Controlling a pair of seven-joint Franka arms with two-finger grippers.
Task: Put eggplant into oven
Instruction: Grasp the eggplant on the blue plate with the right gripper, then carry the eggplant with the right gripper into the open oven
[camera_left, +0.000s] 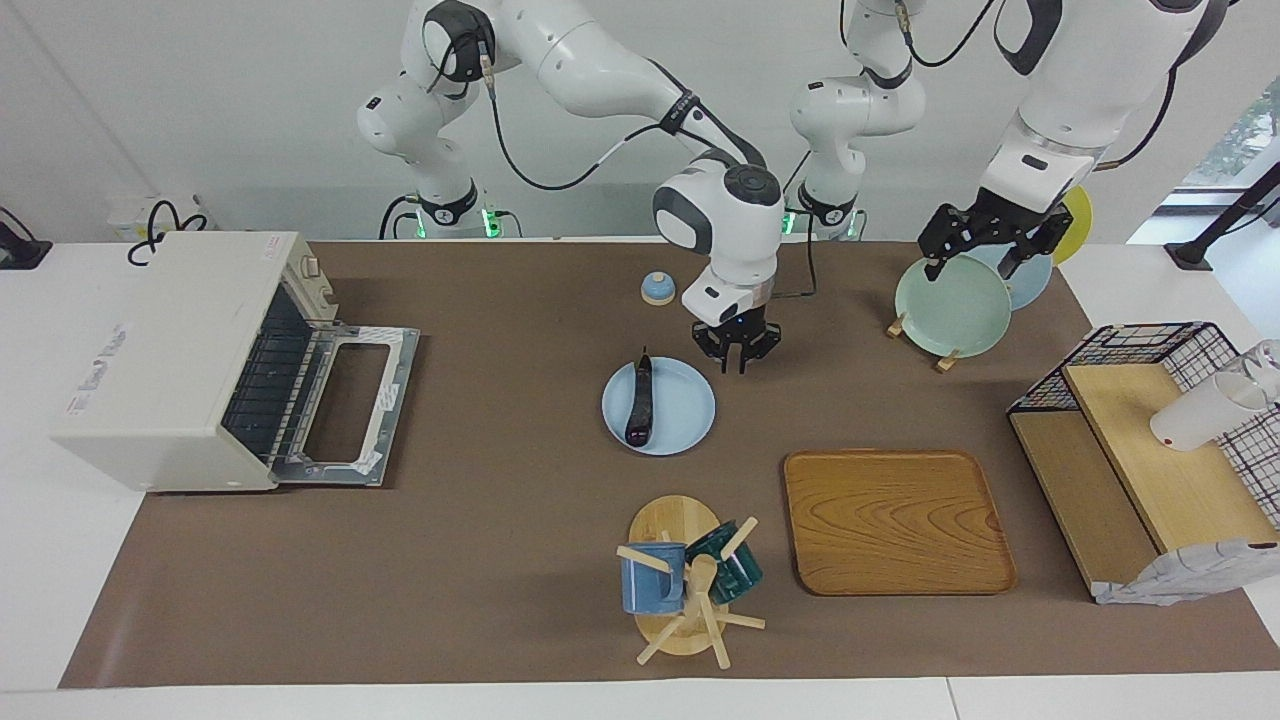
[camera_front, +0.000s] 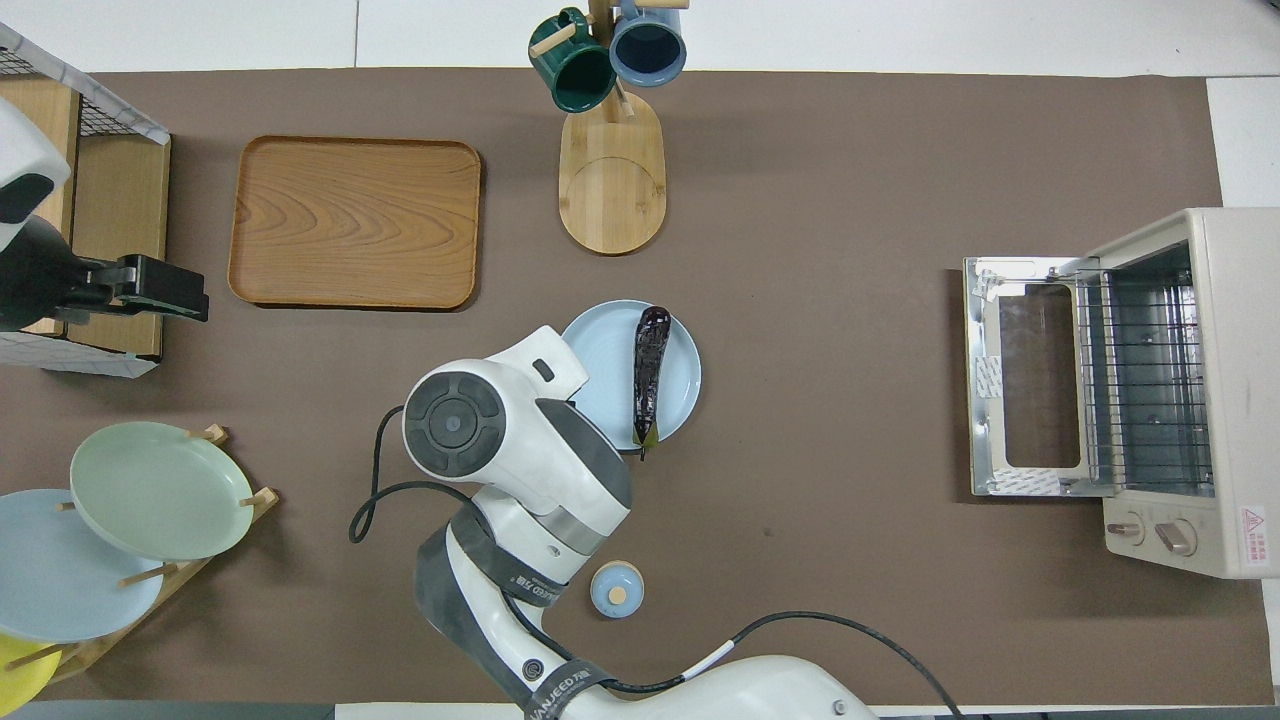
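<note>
My right pincer (camera_left: 738, 358) is hanging over the brown-covered tabletop (camera_left: 500, 560), just beside the round light blue plate (camera_left: 690, 415), off the side of the plate that faces the left arm's end. It is carrying nothing, and it is partly open. In the overhead view my own white wrist is covering it.

The long, glossy, dark purple eggplant (camera_left: 640, 403) is lying on that plate, off-centre, toward the right arm's end. Its thin stem tip is pointing toward the robots and reaching just past the rim. My right pincer is not touching it.

The boxy white toaster oven (camera_left: 160, 360) is sitting at the right arm's end of the tabletop, well apart from the plate. Its glass door (camera_left: 350, 400) is lying dropped open and flat, and the wire shelf inside is showing.

My left pincer (camera_left: 985, 240) is waiting with its fingers spread wide and empty, up high, farther out than the pale green plate (camera_left: 952, 305) that is leaning in the wooden plate rack at the left arm's end.

1 small blue domed lid (camera_left: 657, 288) is resting nearer to the robots than the plate. The rectangular wooden tray (camera_left: 897, 520) and the wooden mug stand (camera_left: 685, 600) with its 2 mugs are sitting farther out.
</note>
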